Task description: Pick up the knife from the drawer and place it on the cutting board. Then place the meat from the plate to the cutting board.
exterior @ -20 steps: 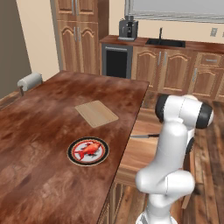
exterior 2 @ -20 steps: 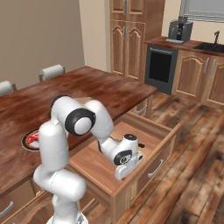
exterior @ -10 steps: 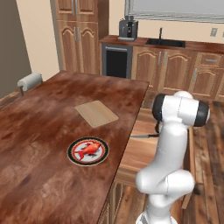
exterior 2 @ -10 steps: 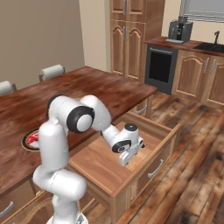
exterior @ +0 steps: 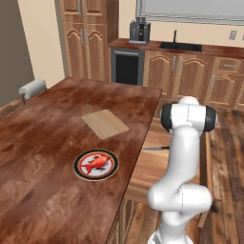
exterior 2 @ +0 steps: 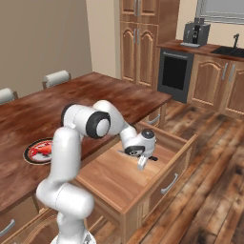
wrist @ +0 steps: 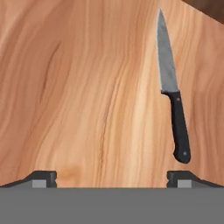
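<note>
Two fingers (wrist: 112, 177) stand spread wide and empty, pointing down over the floor of the pulled-out drawer (exterior 2: 125, 178), presumably so they can straddle the knife's handle. The knife (wrist: 172, 89) lies flat on the drawer's wood, off to one side of the gap between the fingers, untouched. On the counter (exterior: 45, 190), the cutting board (exterior: 105, 123) waits bare near the drawer side, and the meat (exterior: 97, 162) sits on the plate (exterior: 81, 172) just beside it.

Meat (exterior: 98, 162) on plate (exterior: 81, 170); cutting board (exterior: 105, 124) apparently bare.
</note>
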